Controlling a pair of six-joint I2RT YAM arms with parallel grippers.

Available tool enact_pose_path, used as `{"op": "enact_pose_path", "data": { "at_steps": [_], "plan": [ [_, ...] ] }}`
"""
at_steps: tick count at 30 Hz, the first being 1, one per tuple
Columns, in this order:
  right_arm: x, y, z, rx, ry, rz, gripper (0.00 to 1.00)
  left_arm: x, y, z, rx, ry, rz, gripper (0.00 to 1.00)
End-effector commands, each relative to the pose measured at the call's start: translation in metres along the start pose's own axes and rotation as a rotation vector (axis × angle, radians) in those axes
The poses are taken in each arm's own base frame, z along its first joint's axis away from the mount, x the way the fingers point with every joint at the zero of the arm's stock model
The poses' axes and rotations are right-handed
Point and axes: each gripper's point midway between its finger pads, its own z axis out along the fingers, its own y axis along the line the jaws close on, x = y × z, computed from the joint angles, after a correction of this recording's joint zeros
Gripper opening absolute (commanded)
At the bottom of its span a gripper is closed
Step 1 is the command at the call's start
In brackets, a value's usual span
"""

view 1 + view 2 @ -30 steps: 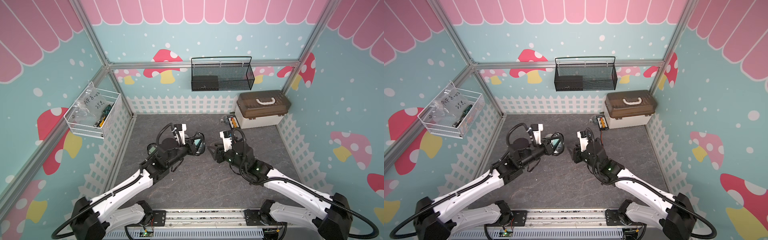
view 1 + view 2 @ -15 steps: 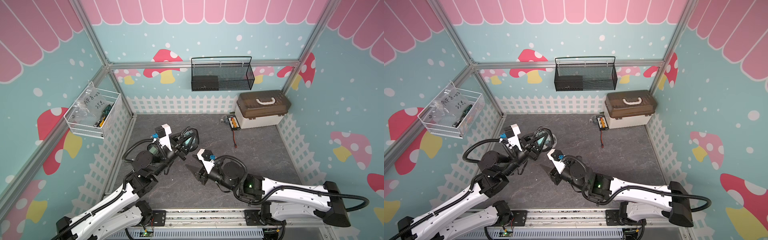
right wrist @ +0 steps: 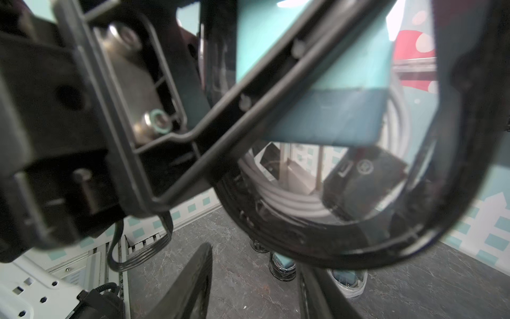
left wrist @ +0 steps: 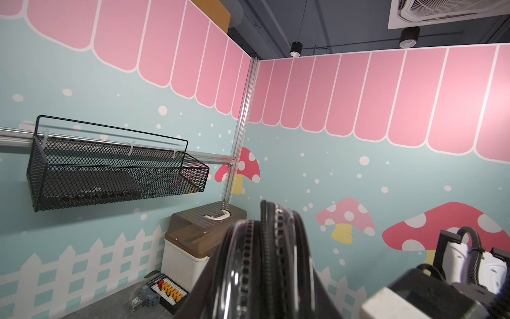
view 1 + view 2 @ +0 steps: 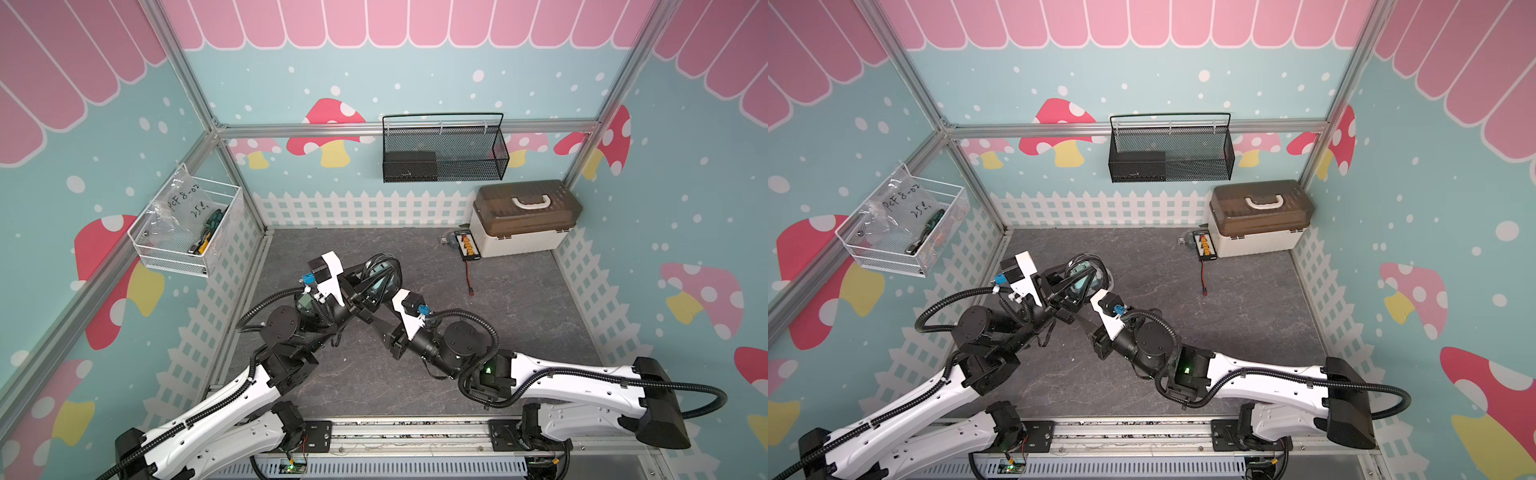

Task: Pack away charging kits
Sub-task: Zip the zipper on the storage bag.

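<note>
My left gripper (image 5: 371, 288) is shut on a black-rimmed oval pouch (image 5: 380, 272), held up off the floor on its edge. The left wrist view shows that pouch (image 4: 265, 256) edge-on between the jaws. Through its clear window, close in the right wrist view, I see a teal cube charger (image 3: 331, 82) and a coiled white cable (image 3: 289, 198). My right gripper (image 5: 368, 318) sits just below and in front of the pouch, open, with only floor between its fingers (image 3: 193, 281). Beyond them on the floor stand two black-rimmed pouches (image 3: 283, 266) and a clear pouch (image 3: 349, 281).
A beige box with a brown lid (image 5: 523, 220) stands at the back right. Beside it lies a black board with orange connectors (image 5: 467, 245), trailing a red wire (image 5: 468, 278). A black mesh basket (image 5: 444, 153) hangs on the back wall and a white wire basket (image 5: 187, 232) on the left wall.
Both arms have risen, the left one keeping the pouch. The right gripper has come in close under the held pouch.
</note>
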Motion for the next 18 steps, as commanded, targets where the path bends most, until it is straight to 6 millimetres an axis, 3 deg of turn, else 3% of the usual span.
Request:
{"op": "enact_pose_path", "data": {
  "at_steps": [1,12,18],
  "plan": [
    [-0.024,0.000,0.002,0.010,-0.072,0.004,0.46,-0.002,0.003,0.001,-0.021,-0.029,0.036,0.00],
    [-0.027,-0.013,0.008,0.096,-0.074,0.036,0.38,0.010,0.013,0.001,-0.063,-0.026,0.020,0.00],
    [-0.029,-0.020,0.013,0.152,-0.064,0.060,0.26,0.011,0.014,0.000,-0.066,-0.030,0.010,0.00]
  ]
}}
